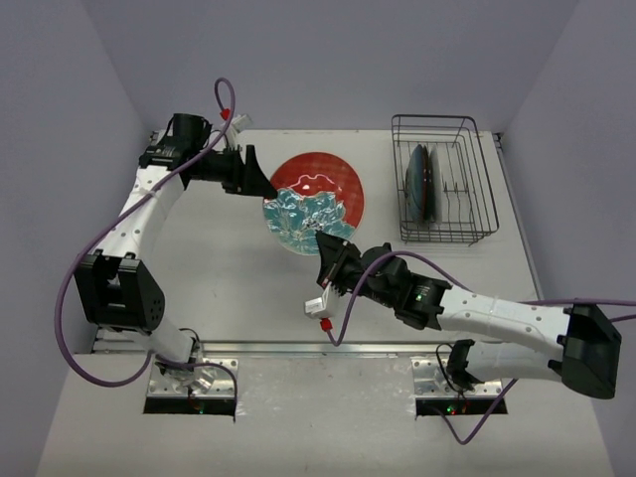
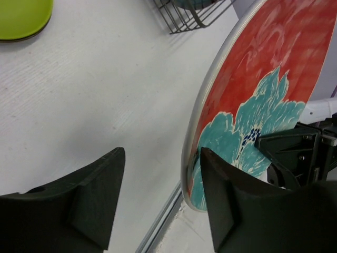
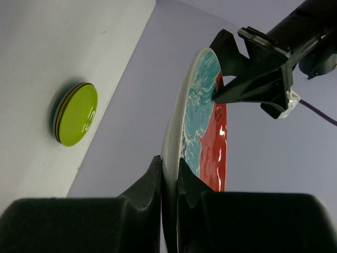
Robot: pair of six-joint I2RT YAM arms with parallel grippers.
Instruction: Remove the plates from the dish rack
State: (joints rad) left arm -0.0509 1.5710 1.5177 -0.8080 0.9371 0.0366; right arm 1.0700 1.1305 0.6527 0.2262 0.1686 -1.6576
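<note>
A red plate with a teal flower pattern (image 1: 320, 199) is held up in the air over the middle of the table. My right gripper (image 1: 333, 253) is shut on its near rim; in the right wrist view (image 3: 168, 161) both fingers pinch the white edge. My left gripper (image 1: 260, 184) is open at the plate's far-left rim; in the left wrist view (image 2: 162, 155) the rim (image 2: 263, 79) lies between the fingers, close to the right one. The wire dish rack (image 1: 477, 189) stands at the back right with a dark teal-blue plate (image 1: 419, 182) upright in it.
A lime green plate (image 3: 79, 113) lies on top of a small stack on the table below the held plate; it also shows in the left wrist view (image 2: 21, 16). In the top view the held plate hides it. The rack's corner (image 2: 184, 16) shows in the left wrist view.
</note>
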